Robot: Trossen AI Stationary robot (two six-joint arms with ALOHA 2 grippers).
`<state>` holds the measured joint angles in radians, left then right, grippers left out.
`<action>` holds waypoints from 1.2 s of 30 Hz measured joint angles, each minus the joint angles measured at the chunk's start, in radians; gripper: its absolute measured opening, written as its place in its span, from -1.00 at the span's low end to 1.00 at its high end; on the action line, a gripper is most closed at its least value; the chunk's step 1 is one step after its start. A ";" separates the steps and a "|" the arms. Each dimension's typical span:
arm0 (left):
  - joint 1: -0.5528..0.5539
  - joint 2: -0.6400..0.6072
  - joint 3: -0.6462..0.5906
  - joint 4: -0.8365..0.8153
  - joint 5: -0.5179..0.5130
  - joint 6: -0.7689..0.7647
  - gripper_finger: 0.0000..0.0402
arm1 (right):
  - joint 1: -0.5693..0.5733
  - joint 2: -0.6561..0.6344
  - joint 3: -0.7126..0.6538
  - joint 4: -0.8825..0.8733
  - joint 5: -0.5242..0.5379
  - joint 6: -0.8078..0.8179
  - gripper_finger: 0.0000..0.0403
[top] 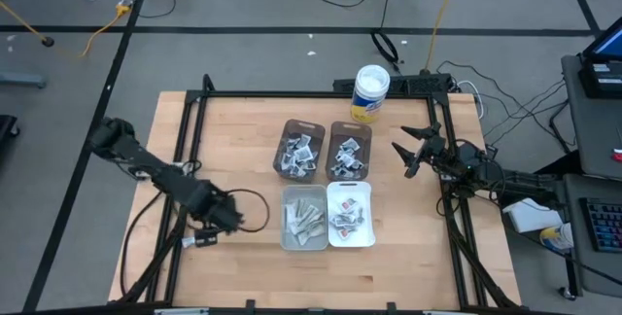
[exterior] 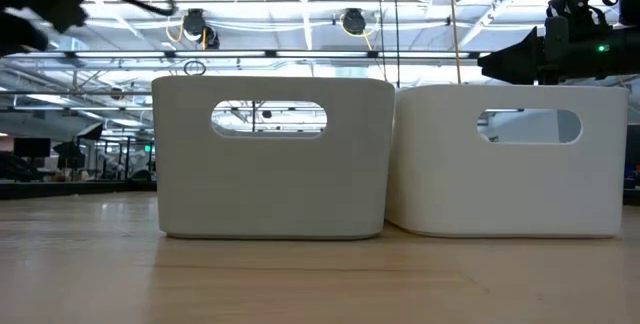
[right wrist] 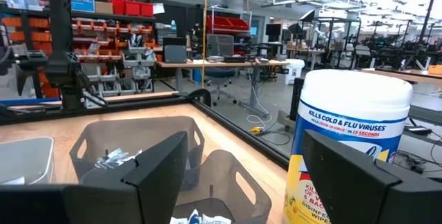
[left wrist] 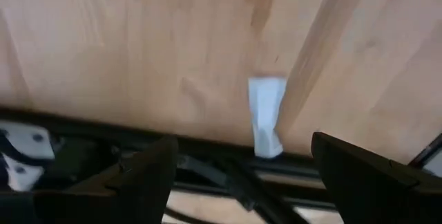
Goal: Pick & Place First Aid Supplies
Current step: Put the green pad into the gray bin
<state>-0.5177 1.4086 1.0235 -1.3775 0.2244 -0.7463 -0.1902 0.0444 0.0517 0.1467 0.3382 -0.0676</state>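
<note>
The wooden table carries four bins at its centre. The two brown bins sit at twelve o'clock of the group, the grey bin and white bin at six. First aid packets lie inside all four. The wipes tub stands at one o'clock, just beyond the bins. The left gripper hovers at nine o'clock of the grey bin, fingers spread, empty. The right gripper hangs at three o'clock of the brown bins, released, holding nothing.
</note>
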 joint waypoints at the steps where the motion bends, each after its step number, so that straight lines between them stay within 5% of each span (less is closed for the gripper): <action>1: -0.021 -0.021 -0.022 0.001 0.010 -0.026 0.69 | 0.000 0.000 0.000 0.000 0.000 0.000 0.39; 21: -0.248 -0.043 -0.366 0.459 -0.011 -0.347 0.69 | 0.000 0.000 0.000 0.000 0.000 0.000 0.38; 29: -0.289 0.031 -0.387 0.515 -0.038 -0.403 0.68 | 0.000 0.000 0.000 0.000 0.000 0.000 0.39; 36: -0.296 0.043 -0.387 0.524 -0.039 -0.418 0.27 | 0.000 0.000 0.000 0.000 0.000 0.000 0.39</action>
<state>-0.8139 1.4512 0.6363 -0.8540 0.1851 -1.1642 -0.1900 0.0444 0.0517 0.1465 0.3382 -0.0673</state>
